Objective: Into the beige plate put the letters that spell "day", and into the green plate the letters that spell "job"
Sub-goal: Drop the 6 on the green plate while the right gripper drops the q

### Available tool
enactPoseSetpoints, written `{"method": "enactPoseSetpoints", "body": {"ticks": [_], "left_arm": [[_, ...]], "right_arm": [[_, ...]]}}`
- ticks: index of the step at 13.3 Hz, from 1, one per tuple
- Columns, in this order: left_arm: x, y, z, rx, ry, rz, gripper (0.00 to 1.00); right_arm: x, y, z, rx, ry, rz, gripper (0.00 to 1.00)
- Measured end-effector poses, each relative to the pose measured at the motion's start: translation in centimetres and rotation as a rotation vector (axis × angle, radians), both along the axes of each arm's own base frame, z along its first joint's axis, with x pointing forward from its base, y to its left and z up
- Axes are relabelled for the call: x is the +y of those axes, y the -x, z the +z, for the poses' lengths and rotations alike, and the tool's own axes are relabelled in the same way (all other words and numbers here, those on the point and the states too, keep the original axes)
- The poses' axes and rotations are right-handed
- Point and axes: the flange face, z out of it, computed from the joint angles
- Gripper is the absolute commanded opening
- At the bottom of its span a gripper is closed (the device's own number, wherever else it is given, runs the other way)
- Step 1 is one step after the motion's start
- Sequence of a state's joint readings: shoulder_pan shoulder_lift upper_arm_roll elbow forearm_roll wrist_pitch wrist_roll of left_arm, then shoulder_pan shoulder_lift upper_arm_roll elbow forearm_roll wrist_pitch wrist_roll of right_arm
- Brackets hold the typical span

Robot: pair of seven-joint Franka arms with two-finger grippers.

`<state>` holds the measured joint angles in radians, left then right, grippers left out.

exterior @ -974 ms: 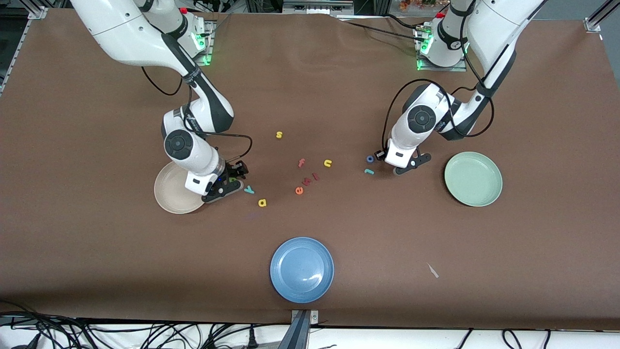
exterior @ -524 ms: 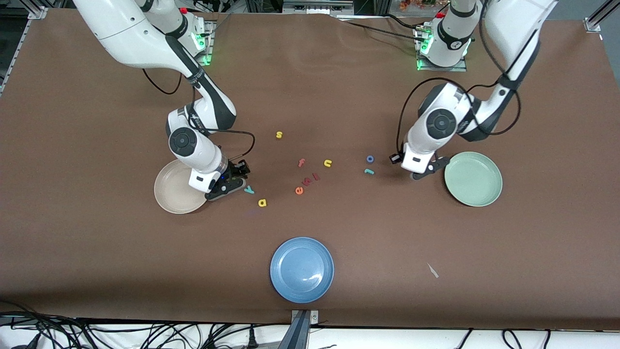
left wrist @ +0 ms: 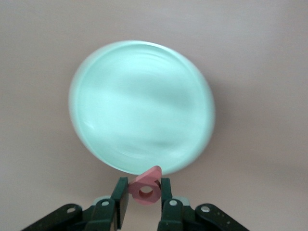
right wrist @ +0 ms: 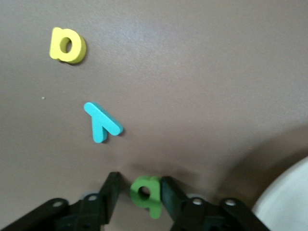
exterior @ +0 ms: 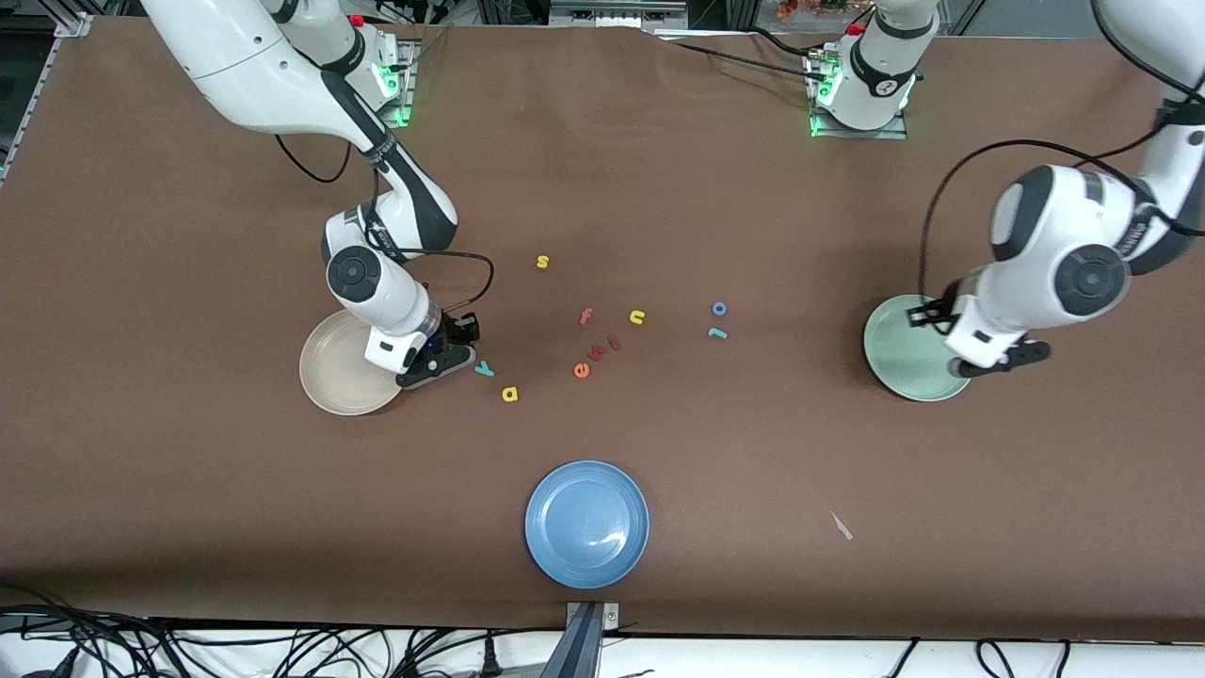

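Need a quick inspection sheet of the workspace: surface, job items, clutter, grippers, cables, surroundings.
Surface: brown table.
Job things: y and a beside beige plate; o and j mid-table; green plate.
Clutter: blue plate; letters s, f, n, e; pale scrap.
Grippers: left gripper shut on pink b at the green plate's rim; right gripper around green d on the table.
Cables: black cable on each wrist.
Surroundings: cable tangle past the near edge.

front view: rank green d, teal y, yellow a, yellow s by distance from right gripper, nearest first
From the right gripper, low beside the beige plate:
1. Dark green foam letter d, between its fingers.
2. Teal foam letter y, just beside it.
3. Yellow foam letter a, nearer the camera.
4. Yellow foam letter s, farthest.
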<state>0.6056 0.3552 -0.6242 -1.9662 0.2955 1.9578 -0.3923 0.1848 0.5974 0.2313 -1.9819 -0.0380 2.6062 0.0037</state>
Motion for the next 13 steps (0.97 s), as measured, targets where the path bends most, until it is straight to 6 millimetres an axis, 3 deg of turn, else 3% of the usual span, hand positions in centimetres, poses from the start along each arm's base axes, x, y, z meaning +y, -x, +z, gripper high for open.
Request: {"method": "enactPoseSetpoints", "body": {"ticks": [1,3,4,5,6,7,10,11,13], "left_arm": [[1.9,-0.3,-1.3,-0.009,-0.003,-0.022,0.0],[3.6,-1.0,-5.1,-0.026,-0.001,-0.055,0.02],[4.1,-1.2,-6.9,-0.032,0.0,-0.073,0.09],[4.5,-1.3,-8.6,-0.033,0.012,-0.078,0.24],[4.9,-1.4,-9.8,-0.03,0.023,-0.077,0.55],[5.2,-1.4,-10.4,-0.026,0.031,-0.071,1.0],[5.5,-1.8,-9.6,-0.038,0.028,-0.065,1.0],[4.7,-2.1,-8.8,-0.036,0.026,-0.073,1.0],[0.7,-2.2,-6.0,-0.004,0.017,-0.053,1.0]], "right_arm": [[0.0,0.0,0.0,0.0,0.0,0.0,0.31],[0.1,0.0,0.1,-0.001,0.0,0.0,0.27],[0.1,0.0,0.2,-0.003,-0.001,0.0,0.27],[0.0,0.0,0.2,-0.003,0.0,-0.001,0.27],[-0.1,-0.1,0.2,-0.004,0.0,-0.002,0.27],[-0.1,-0.1,0.3,-0.004,0.0,-0.002,0.27],[-1.0,-0.3,1.8,0.017,0.031,0.006,0.27],[-1.7,-0.6,3.2,0.032,0.051,0.02,0.27],[-4.8,-1.6,6.8,0.03,0.082,0.058,0.27]]}}
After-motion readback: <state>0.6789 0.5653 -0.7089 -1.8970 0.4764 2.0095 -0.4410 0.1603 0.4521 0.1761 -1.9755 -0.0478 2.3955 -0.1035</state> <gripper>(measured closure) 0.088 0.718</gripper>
